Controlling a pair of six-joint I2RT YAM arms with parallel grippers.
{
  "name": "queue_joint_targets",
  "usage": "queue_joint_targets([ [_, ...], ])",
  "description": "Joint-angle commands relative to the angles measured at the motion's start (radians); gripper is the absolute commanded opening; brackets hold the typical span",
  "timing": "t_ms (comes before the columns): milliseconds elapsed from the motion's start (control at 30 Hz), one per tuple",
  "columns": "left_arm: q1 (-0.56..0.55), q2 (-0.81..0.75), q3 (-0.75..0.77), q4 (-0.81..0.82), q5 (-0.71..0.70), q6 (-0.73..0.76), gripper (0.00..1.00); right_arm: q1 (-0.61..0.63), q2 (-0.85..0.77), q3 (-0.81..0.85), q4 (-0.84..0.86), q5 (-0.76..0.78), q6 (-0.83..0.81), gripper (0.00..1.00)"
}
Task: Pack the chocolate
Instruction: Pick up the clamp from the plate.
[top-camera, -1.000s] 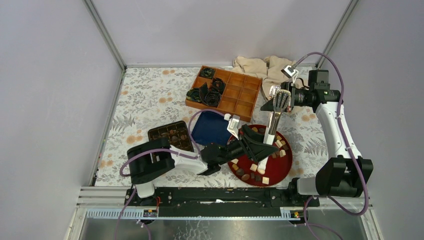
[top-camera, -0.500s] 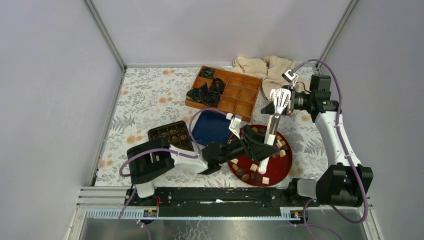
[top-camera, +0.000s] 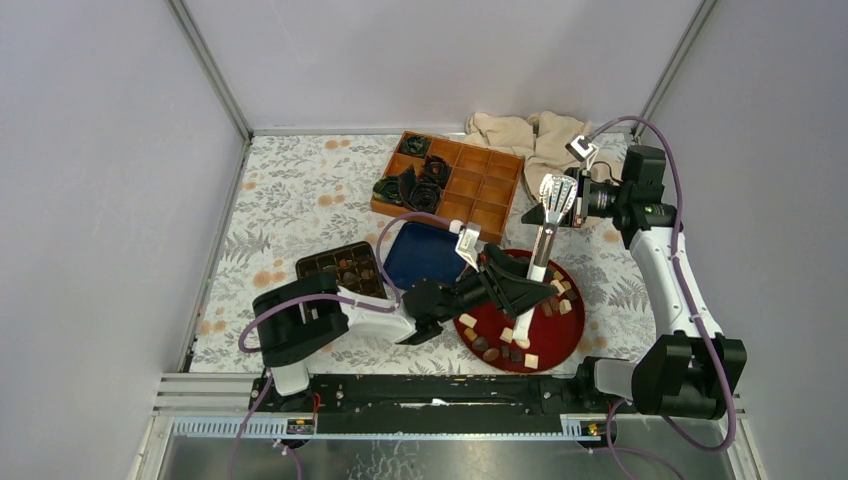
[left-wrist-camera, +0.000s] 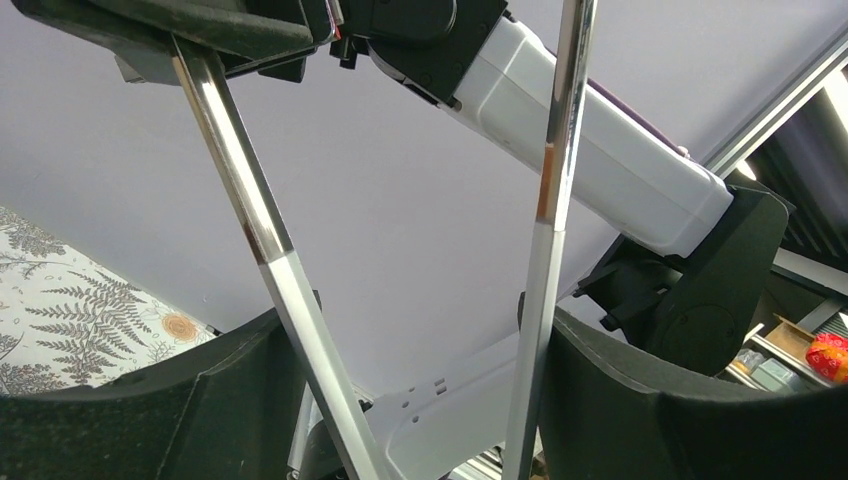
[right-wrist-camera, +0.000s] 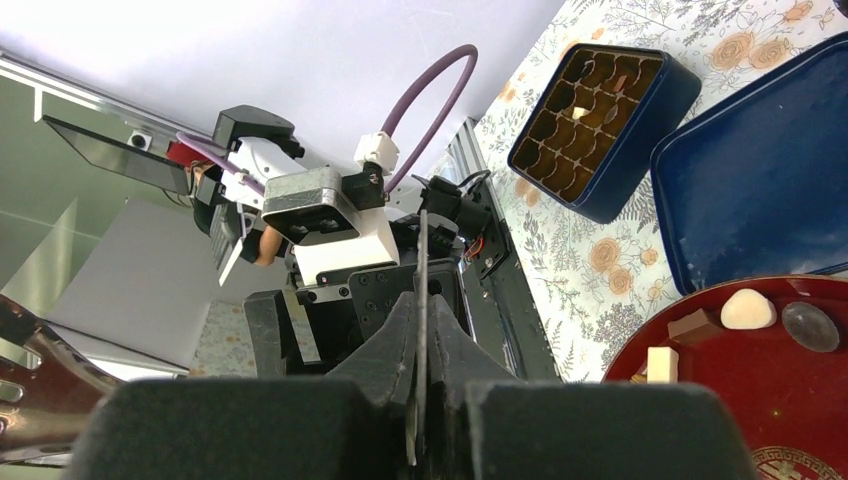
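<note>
Your right gripper (top-camera: 545, 208) clamped the tongs (top-camera: 541, 250) near their head, their arms reaching down to the red plate (top-camera: 556, 342). Your left gripper (top-camera: 538, 298) stood wide over the plate, both tong arms passing between its fingers. The chocolate (top-camera: 531, 361) lay scattered on the plate, with more in the blue box (top-camera: 345, 268) to the left.

pincer (right-wrist-camera: 419, 318) clamps tongs (right-wrist-camera: 422, 250) near chocolate (right-wrist-camera: 745, 309) on plate (right-wrist-camera: 800, 415)
</note>
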Motion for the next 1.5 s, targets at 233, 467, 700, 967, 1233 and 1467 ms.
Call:
queue_joint_targets([
  [233,0.034,-0.069,0.044,0.156,-0.032,-0.051,0.82,0.004,-0.032,-0.027,0.115,0.016,0.042,0.06],
  [467,0.049,-0.09,0.032,0.156,-0.021,-0.068,0.85,0.004,-0.032,-0.03,0.124,0.013,0.051,0.06],
  [700,0.053,-0.079,0.036,0.156,-0.023,-0.094,0.79,0.004,-0.027,-0.033,0.129,0.016,0.052,0.06],
  [967,0.055,-0.088,0.015,0.155,-0.024,-0.082,0.66,0.004,-0.03,-0.036,0.143,0.016,0.041,0.39],
  [1233,0.071,-0.132,-0.066,0.153,-0.031,-0.08,0.64,0.0,-0.076,0.005,0.064,0.03,-0.075,0.71],
  [1467,0.094,-0.187,-0.129,0.152,-0.032,-0.069,0.6,-0.049,-0.142,-0.003,0.037,0.047,-0.134,0.87],
])
